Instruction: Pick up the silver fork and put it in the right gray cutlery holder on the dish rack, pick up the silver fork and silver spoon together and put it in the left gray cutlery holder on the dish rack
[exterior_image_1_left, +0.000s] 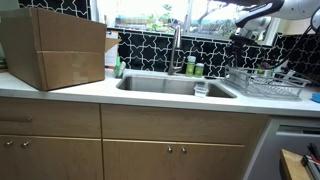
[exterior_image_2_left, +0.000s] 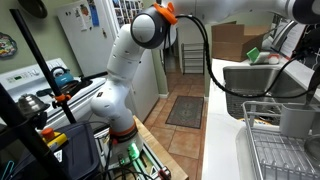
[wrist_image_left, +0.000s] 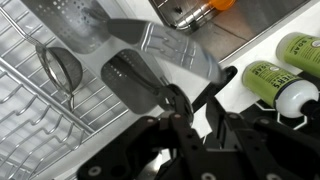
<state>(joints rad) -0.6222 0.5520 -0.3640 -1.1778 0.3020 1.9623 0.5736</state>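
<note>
The silvery wire dish rack (exterior_image_1_left: 266, 84) stands on the counter beside the sink and also shows in an exterior view (exterior_image_2_left: 268, 152) and in the wrist view (wrist_image_left: 40, 100). Perforated gray cutlery holders (wrist_image_left: 178, 50) (wrist_image_left: 75, 28) sit at the rack's edge, and another holder shows in an exterior view (exterior_image_2_left: 296, 120). My gripper (wrist_image_left: 195, 100) hangs above the rack close to a holder, on the arm at upper right (exterior_image_1_left: 246, 27). Its dark fingers stand close together with a narrow gap. I see no fork or spoon in it, but a spoon-like metal utensil stands in the holder by my fingers.
A small mesh strainer (wrist_image_left: 60, 66) lies in the rack. Green bottles (wrist_image_left: 285, 70) stand on the white counter beside it. The sink (exterior_image_1_left: 175, 84) with its faucet (exterior_image_1_left: 177, 48) is next to the rack. A large cardboard box (exterior_image_1_left: 55, 45) fills the far counter end.
</note>
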